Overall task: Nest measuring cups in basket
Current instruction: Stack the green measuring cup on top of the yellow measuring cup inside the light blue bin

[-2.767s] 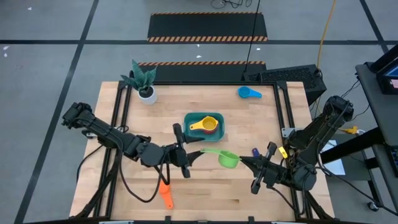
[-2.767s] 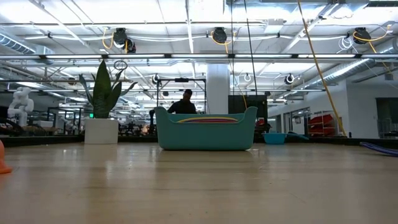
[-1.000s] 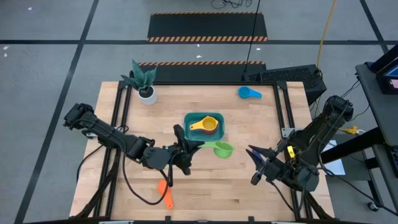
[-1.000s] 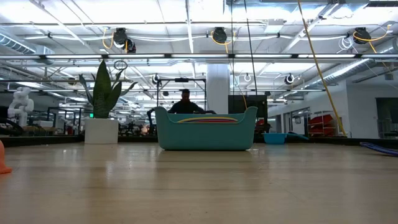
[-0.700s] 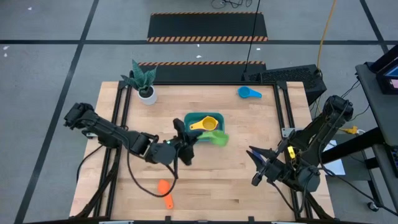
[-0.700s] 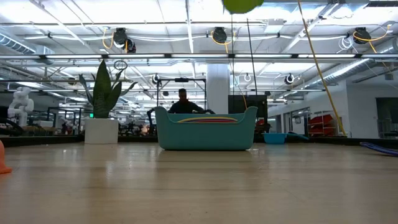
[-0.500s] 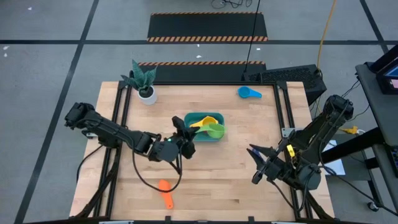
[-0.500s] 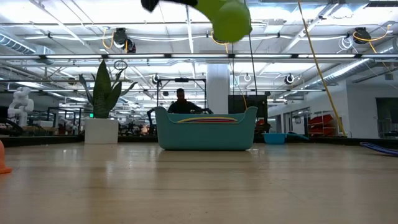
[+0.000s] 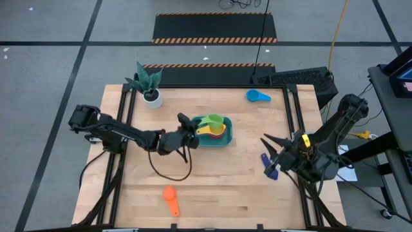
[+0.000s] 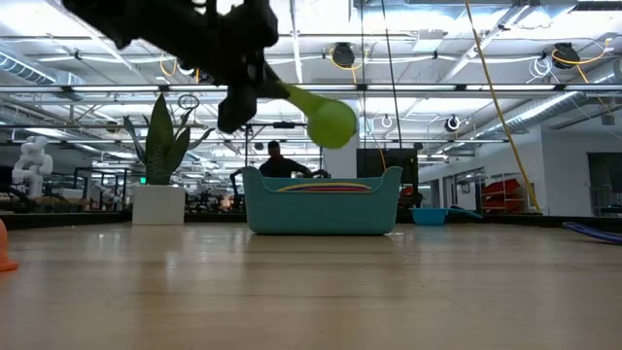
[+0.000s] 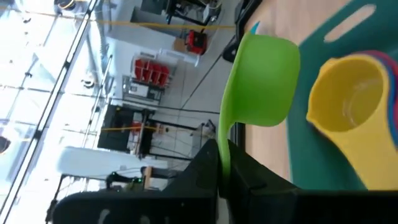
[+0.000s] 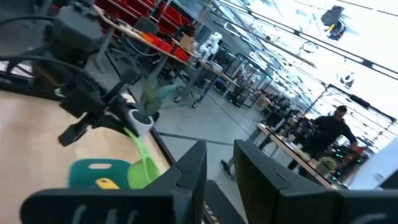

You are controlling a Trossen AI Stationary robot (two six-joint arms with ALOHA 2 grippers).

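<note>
High view: the left gripper (image 9: 188, 132) is clamped on the flat handle of the lime green plastic measuring cup (image 9: 210, 121), holding its bowl over the teal rectangular plastic basket (image 9: 221, 139), above the yellow cup (image 9: 215, 128) nested in a red cup (image 9: 221, 134) there. An orange cup (image 9: 171, 200) lies well in front of the basket, a light blue cup (image 9: 258, 96) behind it on the right, and a dark blue cup (image 9: 266, 164) sits by the right gripper (image 9: 273, 147).

Low view: the green cup hangs just above the basket's rim.

Left wrist view: fingers pinch the green handle.

Right wrist view: those fingers hold nothing.
</note>
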